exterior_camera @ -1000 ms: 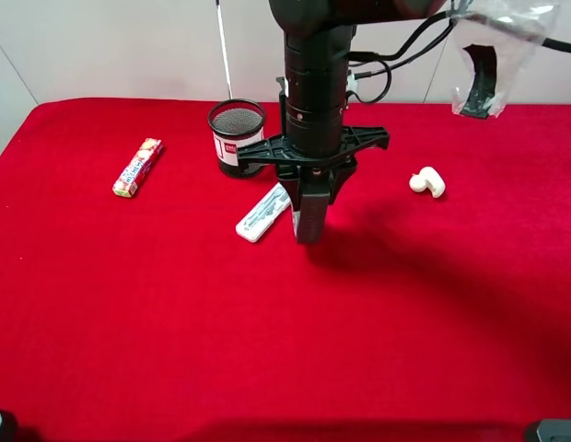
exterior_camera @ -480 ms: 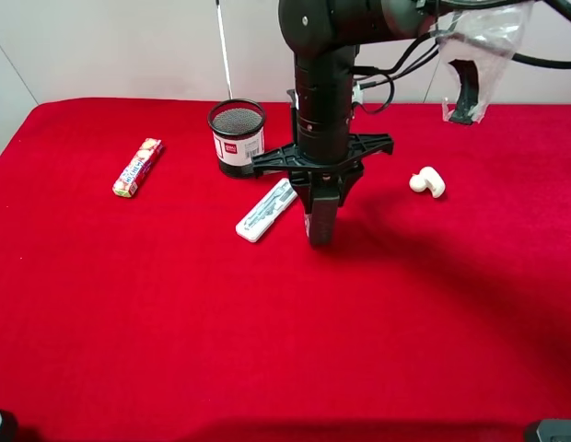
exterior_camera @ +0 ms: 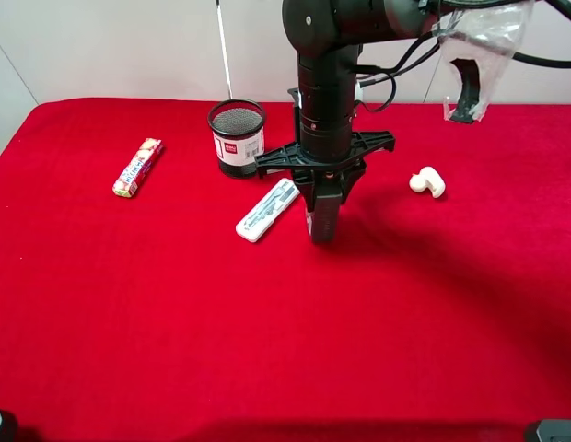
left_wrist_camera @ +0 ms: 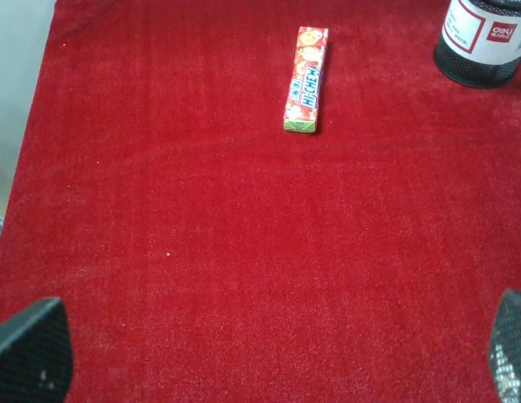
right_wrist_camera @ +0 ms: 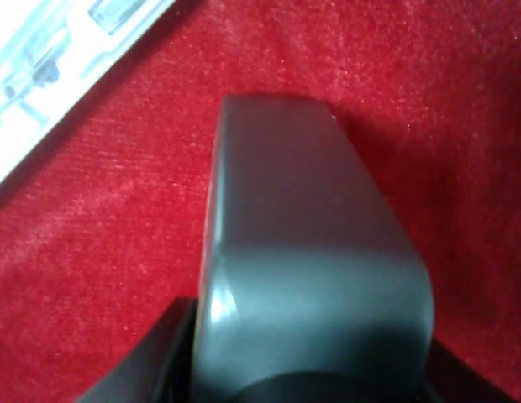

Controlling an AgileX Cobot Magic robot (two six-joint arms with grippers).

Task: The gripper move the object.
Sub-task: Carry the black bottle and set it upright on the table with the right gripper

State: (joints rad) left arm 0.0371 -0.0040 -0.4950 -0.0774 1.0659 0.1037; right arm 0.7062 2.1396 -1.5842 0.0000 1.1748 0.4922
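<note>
The red table [exterior_camera: 129,322] carries a candy pack [exterior_camera: 138,168], a mesh cup [exterior_camera: 238,138], a flat white case [exterior_camera: 267,210] and a white piece [exterior_camera: 427,181].

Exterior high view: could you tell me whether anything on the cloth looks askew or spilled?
Nothing is spilled or damaged. The mesh pen cup stands upright; the white case and Hi-Chew stick lie diagonally. The right gripper holds the grey block upright beside the case.
</note>
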